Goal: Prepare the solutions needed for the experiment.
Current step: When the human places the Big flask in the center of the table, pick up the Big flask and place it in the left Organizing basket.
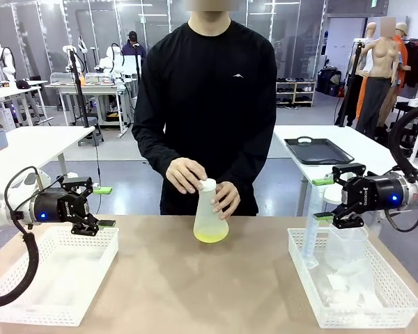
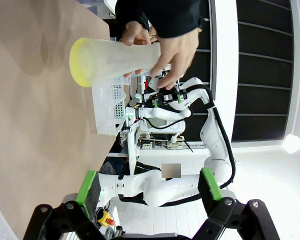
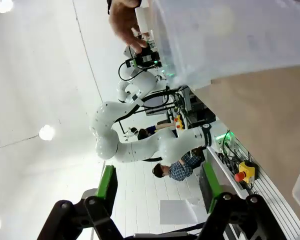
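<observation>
The flask (image 1: pixel 210 217) of yellow-green liquid (image 1: pixel 211 236) stands up, 3 o'clock from the left gripper (image 1: pixel 104 207), 9 o'clock from the right gripper (image 1: pixel 323 200); both gape empty.

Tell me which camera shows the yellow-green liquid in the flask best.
The front view: the liquid pools at the bottom of the upright flask, which the person's hands hold. The left wrist view shows it sideways, a yellow band at the flask's base. The right wrist view catches a hand.

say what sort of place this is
Probably a robotics lab: left gripper and right gripper flank a brown table with white plastic mesh baskets; a person holds a frosted white conical flask of yellow-green liquid.
</observation>
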You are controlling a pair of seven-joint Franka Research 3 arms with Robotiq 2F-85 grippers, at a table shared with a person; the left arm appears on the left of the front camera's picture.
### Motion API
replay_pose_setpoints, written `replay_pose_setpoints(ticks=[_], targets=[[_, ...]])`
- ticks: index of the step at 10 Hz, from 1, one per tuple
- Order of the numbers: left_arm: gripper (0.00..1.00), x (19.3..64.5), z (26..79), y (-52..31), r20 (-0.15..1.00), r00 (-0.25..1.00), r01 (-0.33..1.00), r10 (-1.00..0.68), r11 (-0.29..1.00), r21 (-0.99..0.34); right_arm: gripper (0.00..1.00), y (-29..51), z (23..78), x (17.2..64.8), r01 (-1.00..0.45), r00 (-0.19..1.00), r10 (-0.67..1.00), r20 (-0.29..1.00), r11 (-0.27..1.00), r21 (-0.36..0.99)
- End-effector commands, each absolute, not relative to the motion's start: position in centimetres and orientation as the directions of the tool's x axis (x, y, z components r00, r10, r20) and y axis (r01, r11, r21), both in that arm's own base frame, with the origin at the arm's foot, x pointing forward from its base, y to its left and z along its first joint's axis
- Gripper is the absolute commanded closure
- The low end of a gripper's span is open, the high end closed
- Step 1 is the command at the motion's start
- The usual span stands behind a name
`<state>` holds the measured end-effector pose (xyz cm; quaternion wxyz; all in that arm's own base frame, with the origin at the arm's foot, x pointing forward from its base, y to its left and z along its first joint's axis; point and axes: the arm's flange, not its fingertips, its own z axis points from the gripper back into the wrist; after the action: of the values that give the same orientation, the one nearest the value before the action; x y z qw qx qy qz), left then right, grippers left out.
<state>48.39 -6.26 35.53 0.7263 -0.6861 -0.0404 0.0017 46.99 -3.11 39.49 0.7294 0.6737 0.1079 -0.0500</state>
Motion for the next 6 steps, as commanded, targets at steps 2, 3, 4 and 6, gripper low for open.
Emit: replay_pose_setpoints(ticks=[2, 3, 4, 6], targets=[[0.0, 48.47, 35.6, -6.39, 0.077, 0.994, 0.074, 0.075, 0.052, -0.996, 0.17, -3.12, 38.93, 47.73, 0.228, 0.967, 0.101, -0.235, 0.074, 0.971], [0.0, 48.47, 35.6, -6.39, 0.077, 0.994, 0.074, 0.075, 0.052, -0.996, 0.17, -3.12, 39.12, 47.25, 0.225, 0.969, 0.081, -0.232, 0.082, 0.971], [0.0, 48.47, 35.6, -6.39, 0.077, 0.994, 0.074, 0.075, 0.052, -0.996, 0.17, -3.12, 39.12, 47.25, 0.225, 0.969, 0.081, -0.232, 0.082, 0.971], [0.0, 48.47, 35.6, -6.39, 0.077, 0.994, 0.074, 0.075, 0.052, -0.996, 0.17, -3.12, 39.12, 47.25, 0.225, 0.969, 0.081, -0.232, 0.082, 0.971]])
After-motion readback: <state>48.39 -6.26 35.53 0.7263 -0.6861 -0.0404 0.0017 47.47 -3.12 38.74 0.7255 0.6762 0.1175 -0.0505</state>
